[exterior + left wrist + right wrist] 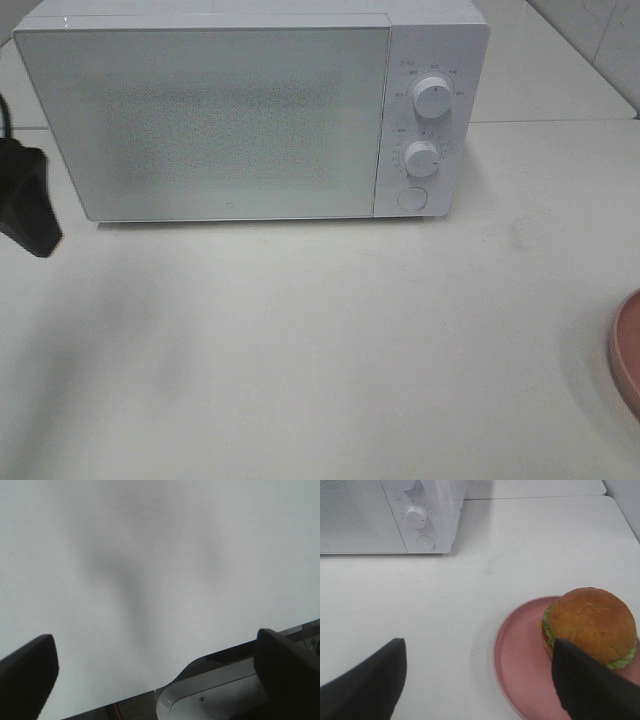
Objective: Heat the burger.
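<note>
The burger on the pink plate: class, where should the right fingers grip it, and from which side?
Grip the burger across its bun's sides, coming from above: the dome is round, it sits upright on the plate, and the right gripper is open beside it.

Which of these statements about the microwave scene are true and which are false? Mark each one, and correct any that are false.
1. The microwave door is shut. True.
2. The burger already sits inside the microwave. False: it rests on the pink plate on the table, outside the oven.
3. The right gripper is clamped on the burger. False: its jaws stand open and hold nothing; the burger lies close by one finger.
4. The microwave has two round knobs, upper knob and lower knob, with a round button below them. True.
5. The left gripper holds the plate. False: it is open and empty over bare table.
</note>
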### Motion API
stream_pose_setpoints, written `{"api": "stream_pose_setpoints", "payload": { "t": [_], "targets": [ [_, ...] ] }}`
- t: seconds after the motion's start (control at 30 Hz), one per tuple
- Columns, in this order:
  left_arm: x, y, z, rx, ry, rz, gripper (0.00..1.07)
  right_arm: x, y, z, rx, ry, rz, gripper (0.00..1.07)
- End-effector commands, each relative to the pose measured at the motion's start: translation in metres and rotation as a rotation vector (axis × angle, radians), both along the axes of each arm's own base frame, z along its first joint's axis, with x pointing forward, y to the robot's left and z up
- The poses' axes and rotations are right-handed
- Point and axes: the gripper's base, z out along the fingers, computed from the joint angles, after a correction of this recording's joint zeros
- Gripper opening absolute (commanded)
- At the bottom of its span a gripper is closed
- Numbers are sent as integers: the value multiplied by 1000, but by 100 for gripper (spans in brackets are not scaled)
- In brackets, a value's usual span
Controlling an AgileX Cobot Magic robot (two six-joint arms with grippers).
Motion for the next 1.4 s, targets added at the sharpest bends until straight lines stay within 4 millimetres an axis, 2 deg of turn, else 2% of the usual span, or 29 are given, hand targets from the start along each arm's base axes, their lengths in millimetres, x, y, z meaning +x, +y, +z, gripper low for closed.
{"api": "stream_pose_setpoints", "payload": {
  "t": [0.03,0.1,0.27,0.3,0.33,0.4,0.43,0.47,0.53,0.57,0.63,0.67,0.7,0.73,0.8,0.83,1.0,1.13,1.4],
  "targets": [
    [-6,20,10,1,4,62,99,-3,0,-1,-2,-22,-1,76],
    [-15,38,24,-8,-37,139,99,-3,0,-1,-2,-22,-1,76],
    [-33,54,28,-14,-69,210,99,-3,0,-1,-2,-22,-1,76],
    [-45,58,26,-10,-76,224,99,-3,0,-1,-2,-22,-1,76],
    [-45,58,26,-10,-76,224,99,-3,0,-1,-2,-22,-1,76],
    [-64,60,20,4,-82,224,99,-3,0,-1,-2,-22,-1,76],
    [-64,60,20,4,-82,224,99,-3,0,-1,-2,-22,-1,76],
    [-77,61,15,10,-79,224,99,-3,0,-1,-2,-22,-1,76],
    [-82,61,13,10,-79,224,99,-3,0,-1,-2,-22,-1,76],
    [-96,62,7,10,-82,224,99,-3,0,-1,-2,-22,-1,76],
    [-101,62,3,11,-79,224,99,-3,0,-1,-2,-22,-1,76],
    [-113,62,0,9,-94,224,99,-3,0,-1,-2,-22,-1,76],
    [-113,62,0,9,-94,224,99,-3,0,-1,-2,-22,-1,76],
    [-125,63,-5,7,-106,224,99,-3,0,-1,-2,-22,-1,76],
    [-129,63,-6,6,-114,224,99,-3,0,-1,-2,-22,-1,76],
    [-139,63,-11,4,-127,224,99,-3,0,-1,-2,-22,-1,76],
    [-161,64,-18,-6,-197,225,99,-3,0,-1,-2,-22,-1,76],
    [-172,64,-7,-24,-350,223,99,-3,0,-1,-2,-22,-1,76],
    [-196,67,-5,-37,-553,227,99,-3,0,-1,-2,-22,-1,76]
  ]
}}
